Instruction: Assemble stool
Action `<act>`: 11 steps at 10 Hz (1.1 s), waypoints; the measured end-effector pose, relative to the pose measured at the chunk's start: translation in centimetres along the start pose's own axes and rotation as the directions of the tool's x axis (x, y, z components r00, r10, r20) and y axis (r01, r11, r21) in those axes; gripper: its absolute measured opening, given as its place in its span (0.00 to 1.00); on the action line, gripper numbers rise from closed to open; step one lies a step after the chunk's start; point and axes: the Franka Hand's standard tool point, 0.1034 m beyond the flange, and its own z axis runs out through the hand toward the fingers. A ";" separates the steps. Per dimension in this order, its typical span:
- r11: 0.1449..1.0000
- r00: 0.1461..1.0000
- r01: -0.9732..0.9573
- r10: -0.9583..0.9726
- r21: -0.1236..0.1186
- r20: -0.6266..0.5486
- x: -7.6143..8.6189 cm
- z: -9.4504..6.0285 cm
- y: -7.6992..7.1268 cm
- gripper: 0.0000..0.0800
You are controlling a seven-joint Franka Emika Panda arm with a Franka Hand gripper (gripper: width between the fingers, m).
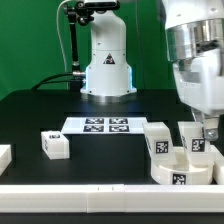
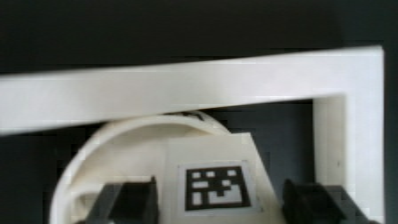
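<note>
The round white stool seat lies at the exterior view's lower right, in the corner of the white bars. In the wrist view its curved rim shows below the bar corner. My gripper hangs over the seat. Its jaws stand on either side of a tagged white leg, upright on the seat's far right part. In the wrist view the leg fills the gap between the dark fingers, so the gripper looks shut on it. A second leg stands on the seat's left part, and a third lies at the left.
The marker board lies mid-table before the robot base. Plain white bars run along the front edge and the right. A white block sits at the far left.
</note>
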 end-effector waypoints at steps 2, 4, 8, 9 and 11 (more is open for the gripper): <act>0.979 0.979 -0.200 0.199 0.031 0.044 0.3 0.1 -0.2 0.43; 0.938 0.937 -0.346 0.344 0.025 0.062 0.2 0.2 -0.2 0.43; 0.957 0.955 -0.290 0.290 -0.008 0.060 0.0 -0.2 -0.2 0.69; 0.969 0.967 -0.246 0.246 -0.012 0.067 -0.4 -1.1 -0.6 0.79; 0.987 0.982 -0.161 0.162 -0.021 0.100 -1.8 -3.2 -1.2 0.81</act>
